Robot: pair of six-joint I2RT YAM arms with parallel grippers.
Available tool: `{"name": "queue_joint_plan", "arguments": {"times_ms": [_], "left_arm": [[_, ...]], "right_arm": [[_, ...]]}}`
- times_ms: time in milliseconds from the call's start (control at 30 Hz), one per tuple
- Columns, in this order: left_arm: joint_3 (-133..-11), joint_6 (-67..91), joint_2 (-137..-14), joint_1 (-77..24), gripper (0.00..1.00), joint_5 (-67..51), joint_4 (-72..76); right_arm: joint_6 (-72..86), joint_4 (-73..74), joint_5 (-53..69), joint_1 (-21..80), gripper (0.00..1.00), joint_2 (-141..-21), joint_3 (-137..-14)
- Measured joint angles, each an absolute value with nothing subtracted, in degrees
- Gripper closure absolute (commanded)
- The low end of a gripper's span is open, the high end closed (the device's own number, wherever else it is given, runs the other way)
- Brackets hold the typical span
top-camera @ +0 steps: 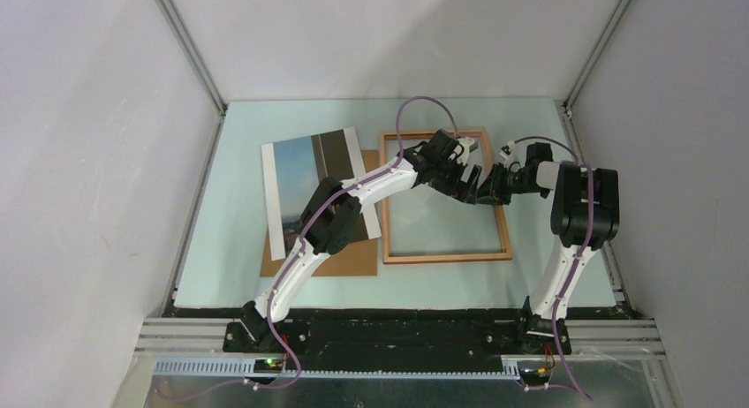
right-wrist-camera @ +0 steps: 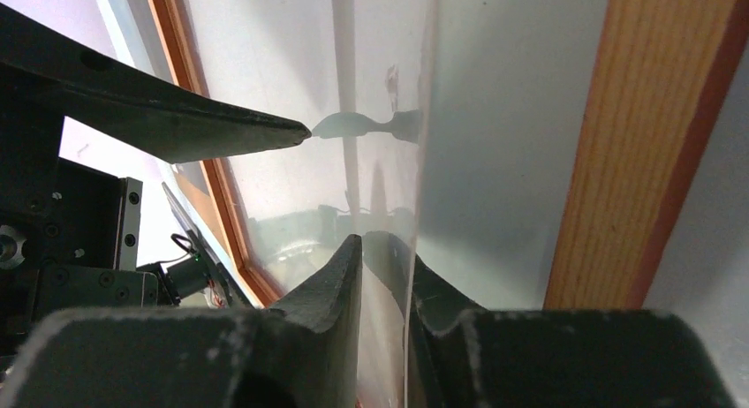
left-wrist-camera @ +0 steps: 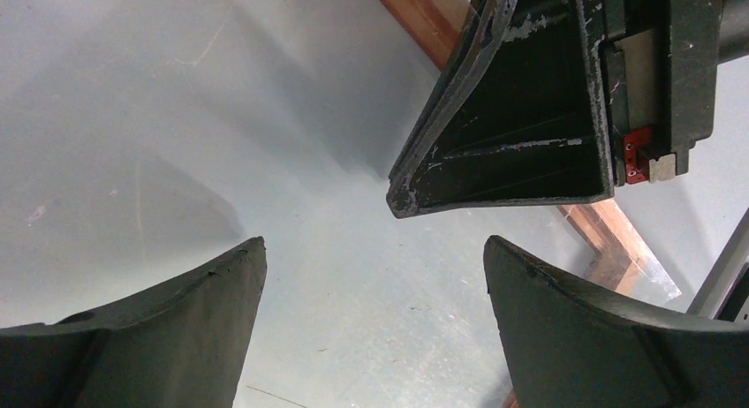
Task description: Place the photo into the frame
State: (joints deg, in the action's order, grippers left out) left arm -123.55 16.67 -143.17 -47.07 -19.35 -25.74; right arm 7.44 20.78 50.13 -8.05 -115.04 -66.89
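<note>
Read from above with the arm bases at 6 o'clock, the photo (top-camera: pixel 296 187) lay face up at about 9 o'clock on the table (top-camera: pixel 221 249). It rested on a brown board (top-camera: pixel 327 262) and was turned a little off square, with the left arm (top-camera: pixel 336 215) passing over its lower right part. The frame (top-camera: pixel 446 258) lay flat just beside it, toward 2 o'clock. No part of the print was inside it, so the main step was not yet done.

Both arms met over the frame's 3 o'clock side. The left gripper (left-wrist-camera: pixel 373 245) hung spread wide with nothing between its fingers, above bare table inside the frame. The right gripper (right-wrist-camera: pixel 384 249) had its fingers close on either side of a clear pane (right-wrist-camera: pixel 371 55) seen nearly edge-on. Whether it was pinching the sheet or had let go could not be told, nor whether the pane lay flat in the frame or tipped up.

I judged the step in hand to be sorting out the pane at the frame, ahead of the photo. Next, the right fingers would need to come off the pane without dragging it, and both arms would need to back away from the frame. One would then go to 9 o'clock, get under a thin print lying flat, and square it to an opening that looked only slightly larger.

The table was a smooth pale green sheet, lightly scuffed and glossy enough to reflect. Plain pale walls (top-camera: pixel 88 161) closed it in at 9, 12 and 3 o'clock, joined by metal rails (top-camera: pixel 190 46).
</note>
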Motion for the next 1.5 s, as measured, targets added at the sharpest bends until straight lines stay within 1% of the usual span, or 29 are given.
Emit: {"name": "queue_joint_plan", "arguments": {"times_ms": [33, 200, 533, 1500], "left_arm": [[-123.5, 16.7, -143.2, -47.1, 0.03, -19.4, -25.7], [-123.5, 16.7, -143.2, -47.1, 0.03, -19.7, -25.3], [-122.5, 16.7, -143.2, -47.1, 0.03, -19.7, -24.5], [-120.3, 16.5, -142.6, -47.1, 0.04, -19.5, -22.3]], "right_arm": [[7.4, 20.9, 49.9, -8.1, 0.74, -115.0, -66.9], [7.2, 21.5, 49.0, -8.5, 0.68, -114.8, -66.9], [6.6, 22.4, 47.9, -9.1, 0.62, -114.2, -66.9], [2.9, 26.6, 45.2, -11.6, 0.53, -111.1, -68.2]]}}
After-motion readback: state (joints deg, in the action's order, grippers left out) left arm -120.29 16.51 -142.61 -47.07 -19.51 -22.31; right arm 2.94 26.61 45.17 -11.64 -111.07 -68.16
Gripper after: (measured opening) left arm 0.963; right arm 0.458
